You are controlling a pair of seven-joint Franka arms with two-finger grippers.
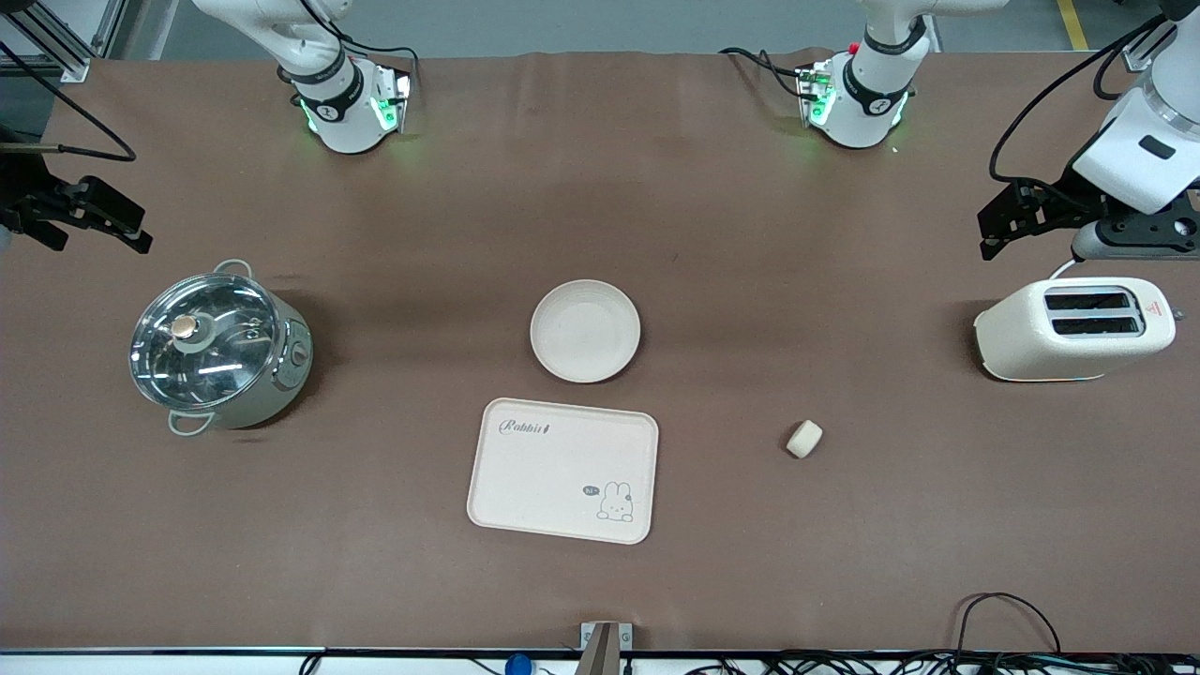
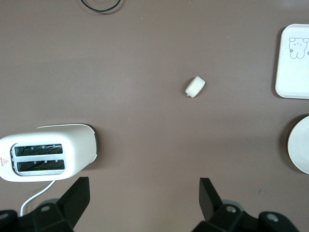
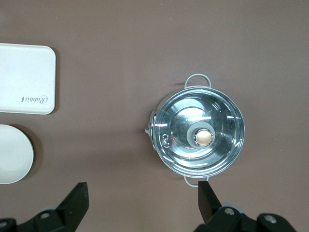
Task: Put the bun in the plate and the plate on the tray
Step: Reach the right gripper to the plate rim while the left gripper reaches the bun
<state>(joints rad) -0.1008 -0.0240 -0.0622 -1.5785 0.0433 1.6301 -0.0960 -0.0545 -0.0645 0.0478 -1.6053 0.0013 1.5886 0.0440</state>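
The bun [image 1: 804, 439] [image 2: 195, 87], a small cream lump, lies on the bare brown table, nearer the left arm's end than the tray. The round plate [image 1: 585, 330] [image 2: 300, 151] [image 3: 12, 153] sits empty at mid-table. Just nearer the front camera lies the rectangular "Rabbit" tray [image 1: 562, 469] [image 2: 294, 63] [image 3: 24, 77], with nothing on it. My left gripper [image 1: 996, 230] [image 2: 144, 186] hangs open over the table beside the toaster and holds nothing. My right gripper [image 1: 131, 230] [image 3: 142, 191] hangs open over the table beside the pot, also holding nothing.
A cream two-slot toaster [image 1: 1073, 328] [image 2: 46, 157] stands at the left arm's end. A steel pot with a glass lid [image 1: 220, 347] [image 3: 198, 130] stands at the right arm's end. Cables run along the table's front edge [image 1: 1003, 619].
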